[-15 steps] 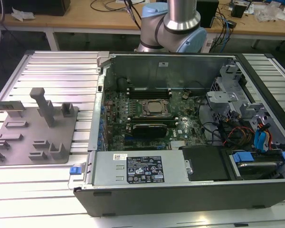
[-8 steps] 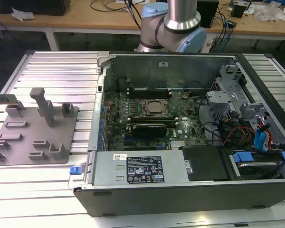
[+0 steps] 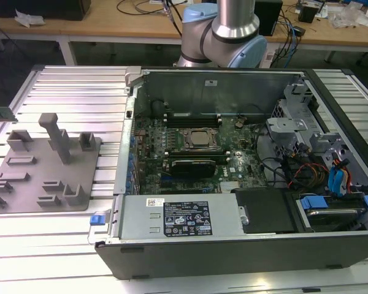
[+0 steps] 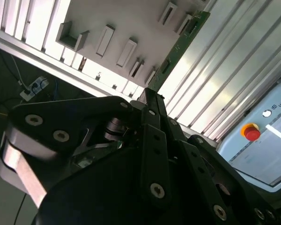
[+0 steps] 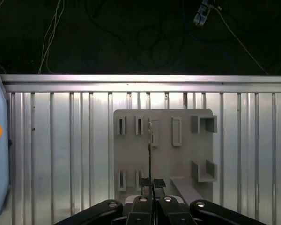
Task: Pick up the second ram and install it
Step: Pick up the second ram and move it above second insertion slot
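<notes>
"Over at the exterior view's left edge, that thin greenish strip in mid-air: is that the second ram (image 3: 1,113)?"

"I'd say so. In both wrist views the gripper (image 5: 152,183) has its jaws closed on the stick's flat faces. In the first wrist view you see it edge-on, a thin line over the grey holder plate (image 5: 131,154). I judge it lifted clear of the pockets."

"So it's out of the holder. What matters while it's carried?"

"The hold, first. It's a thin card pinched near one spot, so any tilt in the grip would show at its free end. In the second wrist view it runs straight out from the jaws, which is what you want."

"And further right?"

"The computer case (image 3: 233,248) lies open, well apart from the stick. Its wall nearest the holder stands up, so to my mind the card should travel high and level, not skim. Inside, on the motherboard (image 3: 236,168), the long black slots (image 3: 190,116) run beside the processor socket (image 3: 199,139). The card's long edge wants to sit parallel to a slot, with the push straight and even at both ends."

"Which slot is free?"

"Can't tell from here — nor which way the notch faces."
</notes>
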